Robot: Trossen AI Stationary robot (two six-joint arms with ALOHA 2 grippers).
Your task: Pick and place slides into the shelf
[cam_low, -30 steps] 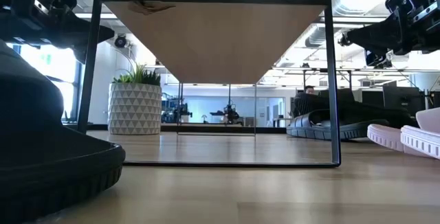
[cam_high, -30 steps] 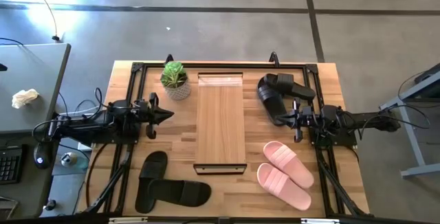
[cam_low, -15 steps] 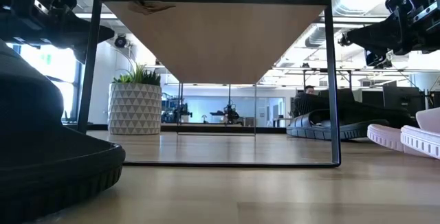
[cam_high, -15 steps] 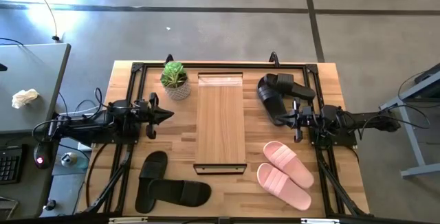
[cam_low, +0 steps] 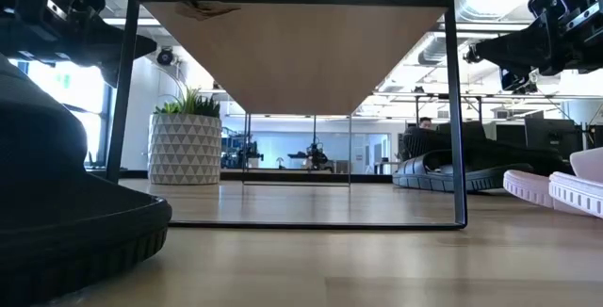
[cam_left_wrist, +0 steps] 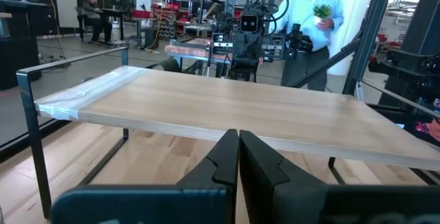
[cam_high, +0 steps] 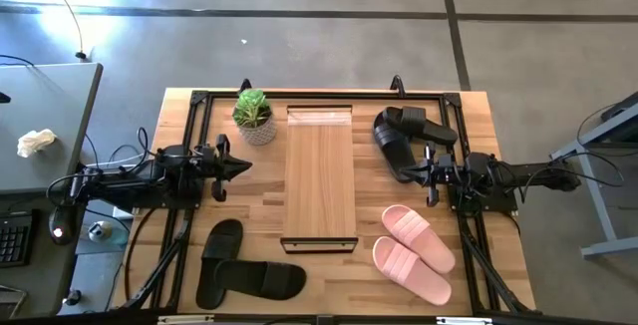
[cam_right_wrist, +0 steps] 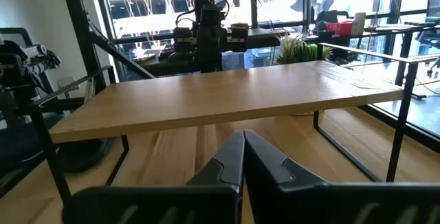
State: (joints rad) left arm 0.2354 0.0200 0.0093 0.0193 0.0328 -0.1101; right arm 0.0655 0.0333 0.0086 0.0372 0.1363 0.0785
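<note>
The light-wood shelf point(cam_high: 320, 175) stands lengthwise at the table's middle on thin black legs. Two black slides point(cam_high: 244, 268) lie on the table at the near left, two more black slides point(cam_high: 403, 137) at the far right, one resting partly on the other. Two pink slides point(cam_high: 412, 250) lie side by side at the near right. My left gripper point(cam_high: 245, 167) hovers shut to the left of the shelf, pointing level at it. My right gripper point(cam_high: 409, 173) hovers shut to the right of the shelf, also level. Both hold nothing.
A small potted plant point(cam_high: 254, 116) in a white patterned pot stands at the far left beside the shelf. Black frame rails point(cam_high: 194, 116) run along the table's sides. In the left wrist view a person point(cam_left_wrist: 315, 18) stands beyond the table.
</note>
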